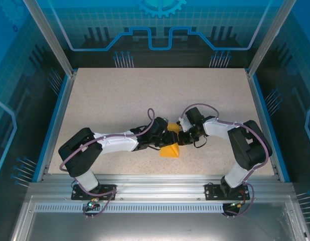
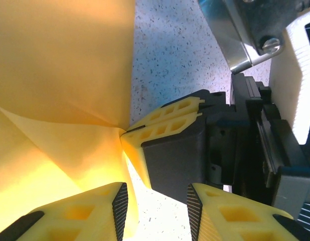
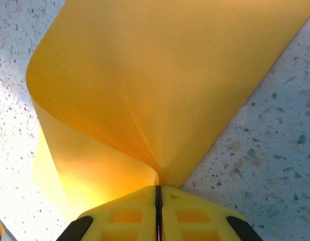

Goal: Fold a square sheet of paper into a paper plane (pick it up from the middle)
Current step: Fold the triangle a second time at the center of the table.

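- CENTRE OF THE SURFACE: nearest the overhead camera, both arm bases are bolted to the aluminium rail [image 1: 155, 193]. The left arm [image 1: 115, 143] and right arm [image 1: 245, 145] bend inward until their claws almost meet.
- Just beyond the rail, the orange-yellow square sheet of paper [image 1: 170, 150] sits near the middle of the speckled surface [image 1: 145, 95]. Its near part is low against the surface and the rest is lifted toward the claws.
- The right claw [image 3: 157, 196] is clamped on the sheet. Its wrist camera shows the yellow pads pressed together with the paper pinched between them. The sheet curls up and over to the left, and a soft crease runs out from the pinch.
- The left claw [image 2: 156, 201] stands apart, its two yellow fingertips spread and speckled surface visible between them. One fingertip is just beside the paper's edge — whether it touches cannot be told.
- From the left wrist, the right claw is seen close and facing, gripping the sheet at the point where its folds meet.
- Farther off, the surface runs on to a blue-lit back wall [image 1: 160, 30].
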Robot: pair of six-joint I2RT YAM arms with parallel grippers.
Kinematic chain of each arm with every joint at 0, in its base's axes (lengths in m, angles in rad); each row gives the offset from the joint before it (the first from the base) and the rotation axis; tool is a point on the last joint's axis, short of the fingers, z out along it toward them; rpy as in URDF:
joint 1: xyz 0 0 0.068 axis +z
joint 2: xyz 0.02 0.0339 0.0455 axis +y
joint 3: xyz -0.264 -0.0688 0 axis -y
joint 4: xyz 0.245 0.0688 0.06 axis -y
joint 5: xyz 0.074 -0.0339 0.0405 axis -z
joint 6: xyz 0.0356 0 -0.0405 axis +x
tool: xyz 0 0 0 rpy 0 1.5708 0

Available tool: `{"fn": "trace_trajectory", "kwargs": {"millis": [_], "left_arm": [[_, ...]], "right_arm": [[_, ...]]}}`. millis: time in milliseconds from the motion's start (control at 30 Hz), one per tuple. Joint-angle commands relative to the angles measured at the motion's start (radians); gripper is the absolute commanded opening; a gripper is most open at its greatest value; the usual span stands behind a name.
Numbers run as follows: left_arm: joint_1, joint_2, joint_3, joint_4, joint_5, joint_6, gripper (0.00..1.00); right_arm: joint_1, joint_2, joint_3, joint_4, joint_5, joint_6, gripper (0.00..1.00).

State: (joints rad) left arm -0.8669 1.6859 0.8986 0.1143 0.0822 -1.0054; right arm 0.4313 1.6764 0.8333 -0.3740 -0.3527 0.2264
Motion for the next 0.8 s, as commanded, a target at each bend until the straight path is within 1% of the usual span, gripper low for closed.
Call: {"fn": "trace_trajectory", "kwargs": {"millis": [0,167,767], "left_arm": [[-0.003,0.023,0.002,0.028,-0.026,-0.041,0.4],[0.012,0.057,-0.038,0.116,-0.031,-0.097,0.4],[0.016,0.14,-0.04,0.127,-0.04,-0.112,0.4]], "right_arm": [[-0.016,0.013,0.016,-0.019,-0.023,-0.016,0.09],[-0.017,0.011,0.015,-0.017,-0.023,-0.016,0.09],[-0.019,0.015,0.018,-0.017,-0.029,-0.016,0.09]]}}
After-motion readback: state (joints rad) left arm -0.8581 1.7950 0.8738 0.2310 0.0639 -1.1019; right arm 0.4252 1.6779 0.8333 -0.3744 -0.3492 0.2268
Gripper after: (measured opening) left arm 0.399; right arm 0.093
